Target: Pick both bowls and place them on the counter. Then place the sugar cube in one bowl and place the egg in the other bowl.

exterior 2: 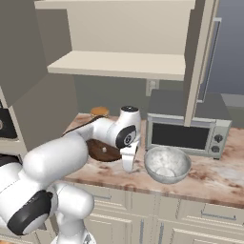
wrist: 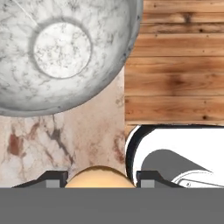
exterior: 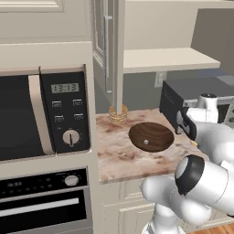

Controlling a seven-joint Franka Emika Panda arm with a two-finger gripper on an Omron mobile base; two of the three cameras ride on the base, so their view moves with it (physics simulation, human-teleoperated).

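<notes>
My gripper is shut on the egg, a pale yellow oval sitting between the two dark fingertips. In the right base view the gripper hangs over the counter, just left of the pale grey mottled bowl. From the hand, that bowl lies ahead to the upper left, upright and with nothing in it. The dark wooden bowl rests on the marbled counter with the tiny sugar cube inside. That same wooden bowl lies partly behind my arm.
A dark toaster oven stands behind the grey bowl. Stacked tan rings sit at the back by the open cabinet door. A microwave bounds the counter on the left. Wooden floor lies past the counter's front edge.
</notes>
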